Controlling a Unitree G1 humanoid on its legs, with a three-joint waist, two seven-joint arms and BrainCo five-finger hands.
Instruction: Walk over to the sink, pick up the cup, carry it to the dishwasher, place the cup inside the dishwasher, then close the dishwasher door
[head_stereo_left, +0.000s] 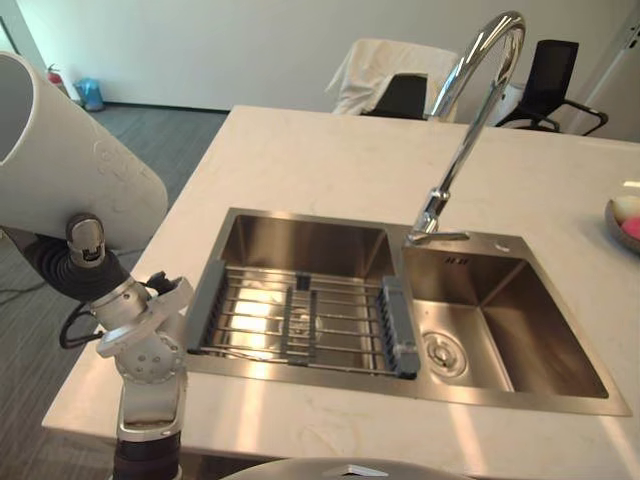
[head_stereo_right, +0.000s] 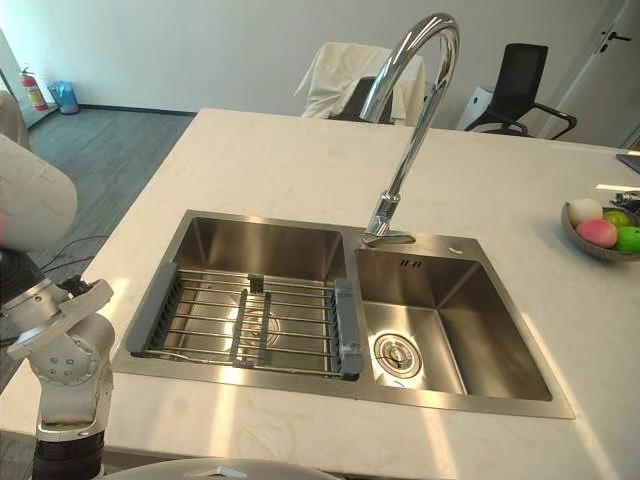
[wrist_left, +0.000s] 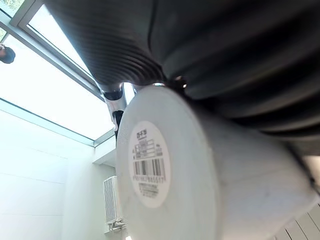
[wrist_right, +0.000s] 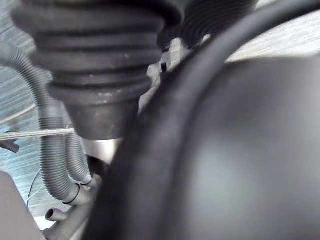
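Left eye view: left hand grips one cup near one two-basin sink; right hand: cannot tell.

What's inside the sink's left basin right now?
A grey wire rack sits across the left basin, holding nothing. The drain beneath shows only partly through its bars. The white cup is elsewhere, in the left hand.

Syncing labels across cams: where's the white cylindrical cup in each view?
Left eye view: white cylindrical cup at upper left.
Right eye view: left edge, partly cut off.
Left wrist view: centre, labelled base toward camera.
Right wrist view: not in it.
Shared landmark: curved chrome faucet, both eye views.
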